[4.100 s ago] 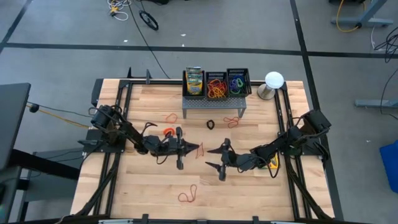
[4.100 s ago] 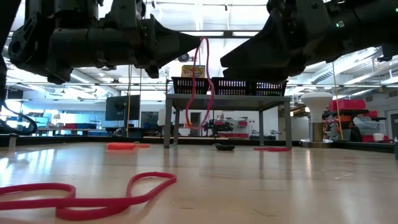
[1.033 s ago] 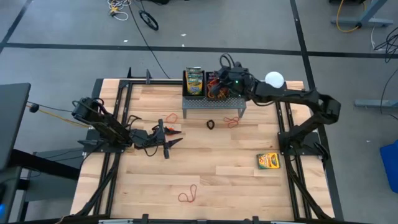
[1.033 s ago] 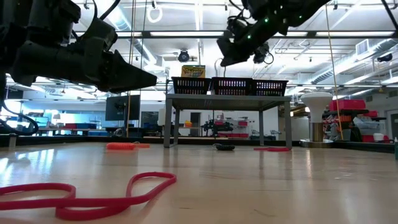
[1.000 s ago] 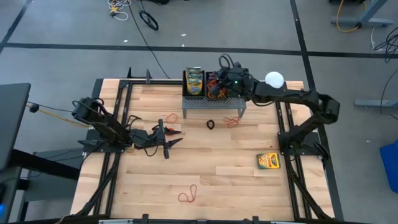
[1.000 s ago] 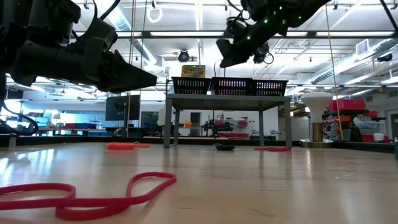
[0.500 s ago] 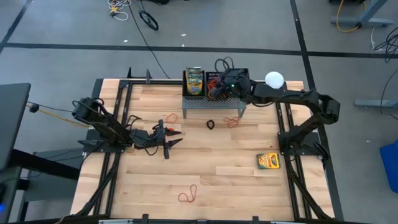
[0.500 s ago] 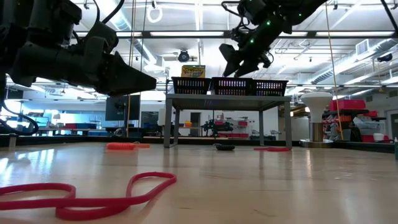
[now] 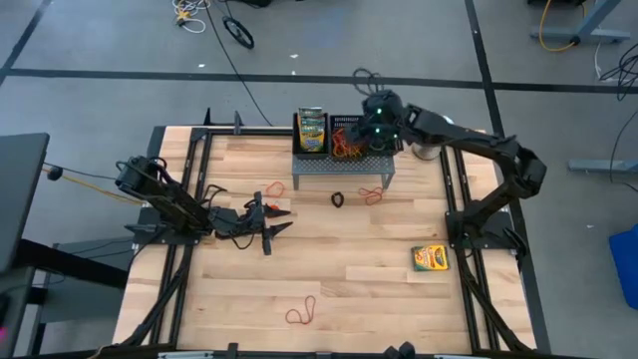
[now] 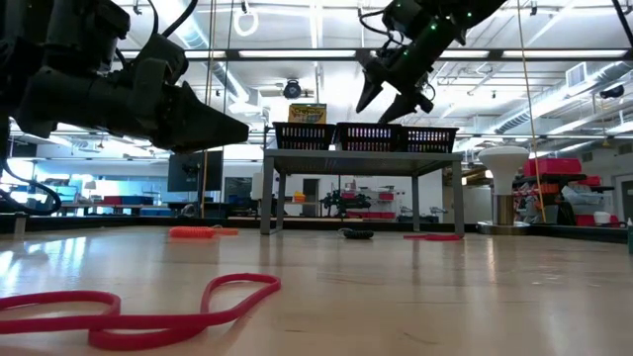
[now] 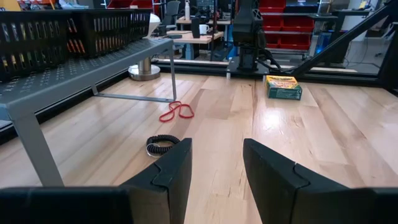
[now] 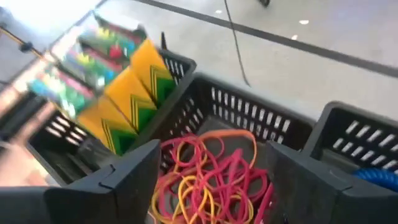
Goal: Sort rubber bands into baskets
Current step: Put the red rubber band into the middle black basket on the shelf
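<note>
Three black mesh baskets stand in a row on a grey perforated stand (image 9: 339,166) at the table's far edge. The left basket (image 9: 311,132) holds crayon boxes (image 12: 124,87). The middle basket (image 12: 249,118) holds red, orange and yellow rubber bands (image 12: 208,180). The right basket (image 12: 364,134) shows a blue band (image 12: 380,177). My right gripper (image 9: 365,134) hangs open above the middle basket, its fingers (image 12: 118,180) apart and nothing between them. My left gripper (image 9: 279,221) stands open and level over the table's left half, holding nothing.
Loose bands lie on the table: a black one (image 11: 161,145) and a red one (image 11: 176,112) before the stand, a red one (image 9: 271,186) left of it, and a red one (image 9: 302,313) near the front edge. A crayon box (image 9: 431,258) lies at the right.
My right gripper has opened above the baskets. It has also rolled about its own line and shifted up and toward the table's far edge.
</note>
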Tool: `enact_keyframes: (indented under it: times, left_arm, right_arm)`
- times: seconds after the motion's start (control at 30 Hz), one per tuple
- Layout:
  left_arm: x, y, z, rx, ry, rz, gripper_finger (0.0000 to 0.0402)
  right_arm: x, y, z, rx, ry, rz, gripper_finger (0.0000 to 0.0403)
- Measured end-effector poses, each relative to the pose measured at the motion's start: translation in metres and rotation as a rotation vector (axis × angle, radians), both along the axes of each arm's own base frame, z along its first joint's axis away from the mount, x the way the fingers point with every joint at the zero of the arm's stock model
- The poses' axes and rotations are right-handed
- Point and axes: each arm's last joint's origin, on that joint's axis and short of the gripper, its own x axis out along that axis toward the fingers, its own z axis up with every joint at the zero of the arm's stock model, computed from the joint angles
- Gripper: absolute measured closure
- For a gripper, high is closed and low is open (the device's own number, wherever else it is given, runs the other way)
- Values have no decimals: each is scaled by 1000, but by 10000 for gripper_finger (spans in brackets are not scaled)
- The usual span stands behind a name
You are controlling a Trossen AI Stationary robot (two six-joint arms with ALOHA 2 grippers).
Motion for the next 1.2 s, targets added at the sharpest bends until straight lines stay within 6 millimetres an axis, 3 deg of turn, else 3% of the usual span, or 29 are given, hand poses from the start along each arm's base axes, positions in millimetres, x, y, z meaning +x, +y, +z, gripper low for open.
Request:
enact_keyframes:
  times: [0.23,0.4,0.57,0.77,0.83,1.03,1.2]
  left_arm:
    - [0,0,0,0,0,0,251]
    - [0,0,0,-1,-1,0,251]
    - [0,0,0,0,1,0,251]
    - [0,0,-2,-11,19,-2,251]
    - [0,0,-3,-18,24,-2,251]
    - [-1,0,-7,-29,57,1,264]
    - [-1,-1,-7,-40,56,-19,291]
  right_arm:
    - [-3,-10,11,-13,-43,46,96]
    - [-1,5,12,-94,50,179,122]
    - [16,53,8,-222,164,351,213]
    - [34,124,-28,-342,183,542,358]
    - [35,146,-43,-370,179,596,391]
    - [26,207,-82,-467,122,685,380]
    - [11,243,-105,-509,84,775,394]
